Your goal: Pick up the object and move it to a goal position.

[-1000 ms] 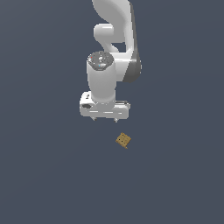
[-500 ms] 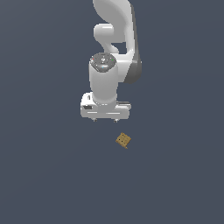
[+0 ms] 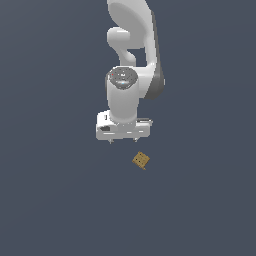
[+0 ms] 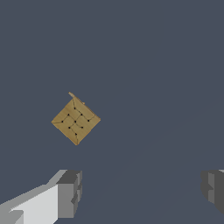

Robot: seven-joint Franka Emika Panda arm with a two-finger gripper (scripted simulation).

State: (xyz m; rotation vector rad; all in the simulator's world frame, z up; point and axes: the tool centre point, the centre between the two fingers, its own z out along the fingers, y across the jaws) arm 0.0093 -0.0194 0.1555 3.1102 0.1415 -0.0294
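The exterior view is taken up by the white Franka arm, with its white two-fingered gripper [image 3: 123,140] pointed downward over a flat dark grey-blue surface [image 3: 50,200]. The small tan-brown squarish block with a darker grid pattern [image 3: 141,160] is seen lying on that surface, apart from the gripper, a little toward the exterior view's right and lower in the picture than the fingertips. Nothing is held: the jaws are spread wide, with bare surface showing between them, and the block is not between them.

The step in hand is judged to be the approach, before any grasp. The gripper is not yet centred over the block, so a sideways shift toward it is called for first, then a descent until the fingers stand on either side of it, and only then a closing. Since the block lies turned like a diamond relative to the fingers (as the wrist view suggests), a rotation of the wrist may also be needed so that flat faces are met rather than corners.

In the wrist view the block [image 4: 75,119] is shown large, so that its grid lines and its turned pose can be read, and the two grey fingertips [image 4: 70,192] are seen far apart; the turned pose and the spread fingertips can also be made out from outside. The exterior view alone shows the arm's posture. No goal marker is seen in either view.
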